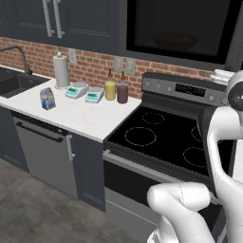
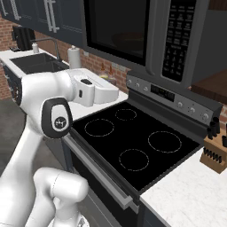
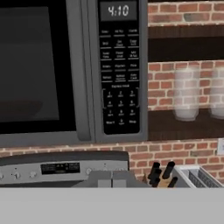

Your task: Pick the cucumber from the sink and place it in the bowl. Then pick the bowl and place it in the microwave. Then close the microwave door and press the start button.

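Wide black microwave [image 3: 70, 70] w/ its big dark-glass door [image 3: 30, 65] looks shut; it sits straight ahead of the gripper and a bit above it. Gripper [image 3: 111, 179] fingers closed together, holding nothing. Faint reddish-brown round bowl [image 1: 174, 42] just visible behind the glass, so prob already inside; can't make out the small yellow-green cucumber through the window. Black keypad panel [image 3: 119, 74] w/ lit clock is directly fwd of the fingertips, well apart, no contact yet. Matte black sink [image 1: 12, 84] far off to the gripper's left, past the white countertop [image 1: 80, 114]. Black glass stovetop [image 2: 133, 142] lies below the hand.

Judgement: only the start button seems left. Risks: keys are small and tightly packed, so a slightly off approach hits a neighbour key instead of start; labels too blurred to tell which is start; pressing too softly may not register; coming in at a slant may slide the tips off the key
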